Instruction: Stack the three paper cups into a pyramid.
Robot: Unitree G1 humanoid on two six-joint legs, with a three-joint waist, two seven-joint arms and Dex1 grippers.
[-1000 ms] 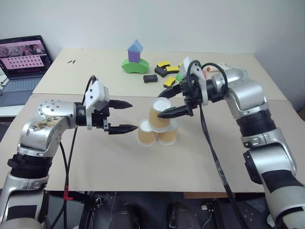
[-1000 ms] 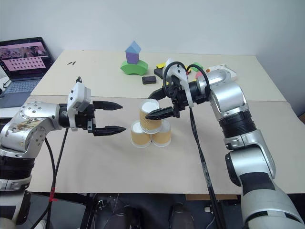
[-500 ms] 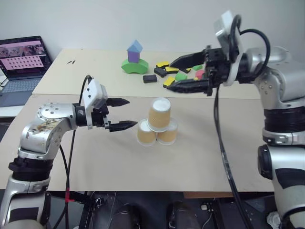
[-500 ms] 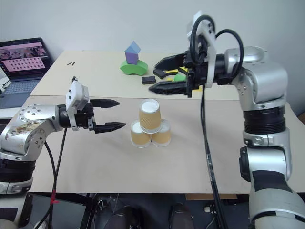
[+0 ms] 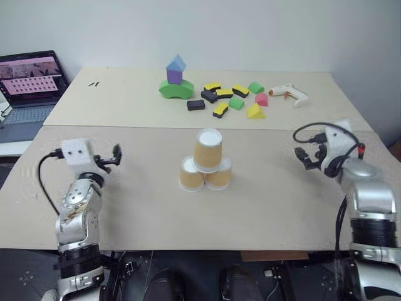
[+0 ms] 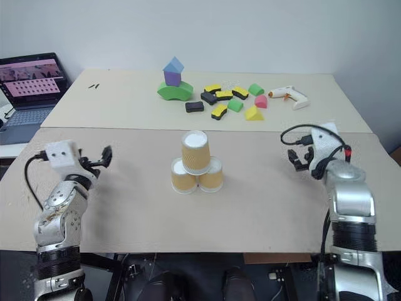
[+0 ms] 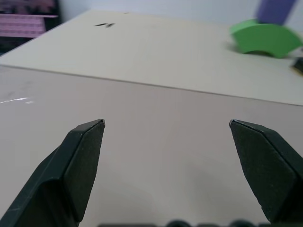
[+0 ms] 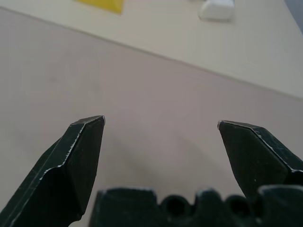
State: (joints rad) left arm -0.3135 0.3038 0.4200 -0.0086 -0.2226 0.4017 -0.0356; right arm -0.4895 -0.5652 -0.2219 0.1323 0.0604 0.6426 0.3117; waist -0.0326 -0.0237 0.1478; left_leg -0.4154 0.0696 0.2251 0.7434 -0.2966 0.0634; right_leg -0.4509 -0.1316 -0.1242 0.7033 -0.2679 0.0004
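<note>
The three paper cups stand as a pyramid in the middle of the near table. Two tan-orange cups (image 5: 190, 175) (image 5: 221, 175) sit side by side, upside down. The third cup (image 5: 207, 150) rests on top of them. My left gripper (image 5: 114, 154) is far off to the left of the stack, open, pointing forward. In the left wrist view its fingers (image 7: 83, 156) stand wide apart over bare table. My right gripper (image 5: 304, 157) is far to the right of the stack, open as well. Its fingers (image 8: 80, 156) hold nothing.
On the far table stand a green-purple-blue block tower (image 5: 176, 78), several loose foam blocks (image 5: 229, 100) and a white hand tool (image 5: 289, 94). A laptop (image 5: 28, 78) sits at the far left. A seam (image 5: 125, 126) runs between the two tables.
Both arms have drawn away from the cups, swinging outward to the table's sides and lower, now pointing forward. The cup stack has not moved.
</note>
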